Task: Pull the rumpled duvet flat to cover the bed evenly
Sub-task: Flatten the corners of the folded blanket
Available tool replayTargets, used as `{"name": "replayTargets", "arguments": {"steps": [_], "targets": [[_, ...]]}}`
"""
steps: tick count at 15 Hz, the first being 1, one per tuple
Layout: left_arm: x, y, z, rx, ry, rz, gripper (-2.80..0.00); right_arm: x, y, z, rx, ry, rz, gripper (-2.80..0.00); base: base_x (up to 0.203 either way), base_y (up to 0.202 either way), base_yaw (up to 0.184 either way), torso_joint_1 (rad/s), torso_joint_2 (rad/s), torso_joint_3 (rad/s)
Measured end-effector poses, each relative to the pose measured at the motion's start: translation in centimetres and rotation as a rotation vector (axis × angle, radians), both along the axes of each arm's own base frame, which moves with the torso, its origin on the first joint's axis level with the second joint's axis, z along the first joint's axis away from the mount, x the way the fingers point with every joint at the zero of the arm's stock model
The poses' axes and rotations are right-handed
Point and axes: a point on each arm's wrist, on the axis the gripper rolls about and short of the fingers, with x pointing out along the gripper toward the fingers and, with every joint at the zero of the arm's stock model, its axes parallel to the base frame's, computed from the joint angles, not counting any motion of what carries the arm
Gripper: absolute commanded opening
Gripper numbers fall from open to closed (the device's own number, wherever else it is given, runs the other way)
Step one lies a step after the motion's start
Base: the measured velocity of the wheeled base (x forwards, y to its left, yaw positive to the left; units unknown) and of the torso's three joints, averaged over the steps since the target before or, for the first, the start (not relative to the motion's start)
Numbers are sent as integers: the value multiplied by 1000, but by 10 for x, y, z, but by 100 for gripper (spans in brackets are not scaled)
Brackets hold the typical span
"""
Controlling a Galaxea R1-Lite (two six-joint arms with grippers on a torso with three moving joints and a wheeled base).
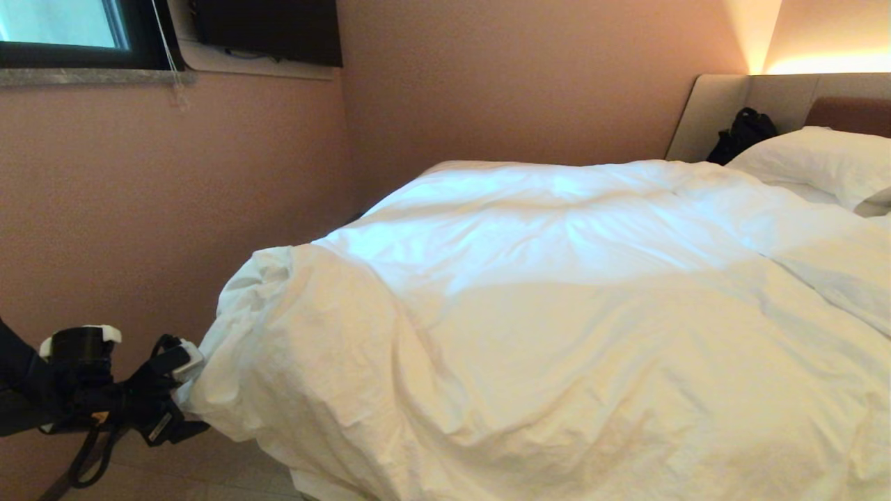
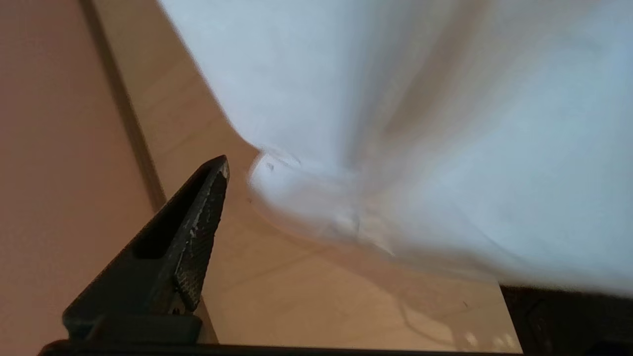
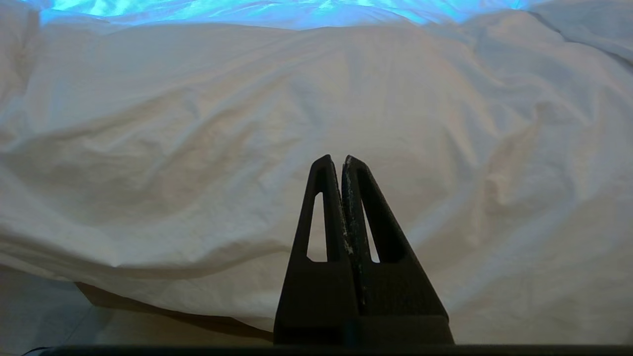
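Duvet (image 1: 557, 313): spread over most of the bed (image 1: 717, 115), draped past the foot edge and bunched at the near left corner; creased, with a fold running across toward the pillow end.
Progress: judged well along; top surface broadly covered, left corner hanging in a lump just above the floor (image 2: 306, 296); ridges near the head end not yet smoothed.
Left to do: likely pulling out the lumped corner and evening the overhang; far side against the wall not checkable.
Left gripper (image 1: 182, 362): low at the left, right at the hanging corner; only one finger (image 2: 198, 232) visible in the wrist view, spread wide, the corner between the fingers, not yet gripped.
Right gripper (image 3: 342, 160): facing the near-side drape, fingers pressed together, holding nothing.
Counts: one duvet, one bed, one pillow (image 1: 821, 163) plainly seen with perhaps a second at the frame edge, one black bag (image 1: 741, 136) by the headboard, two grippers.
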Motion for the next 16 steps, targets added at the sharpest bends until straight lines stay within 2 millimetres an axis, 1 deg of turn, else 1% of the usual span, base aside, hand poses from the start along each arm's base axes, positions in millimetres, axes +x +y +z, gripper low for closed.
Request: {"name": "replayTargets", "arguments": {"steps": [4, 7, 9, 12, 16], "targets": [[-3, -5, -2, -1, -24, -12, 0, 0, 0, 0, 1, 0, 0, -280, 0, 0, 0, 0, 0, 0], [-10, -10, 0, -9, -24, -19, 0, 0, 0, 0, 0, 0, 0, -280, 0, 0, 0, 0, 0, 0], [-16, -15, 5, -21, -28, -32, 0, 0, 0, 0, 1, 0, -1, -280, 0, 0, 0, 0, 0, 0], [-14, -19, 12, -13, -59, -47, 0, 0, 0, 0, 0, 0, -1, -280, 0, 0, 0, 0, 0, 0], [-10, -24, 15, -17, -72, -62, 0, 0, 0, 0, 1, 0, -1, -280, 0, 0, 0, 0, 0, 0]]}}
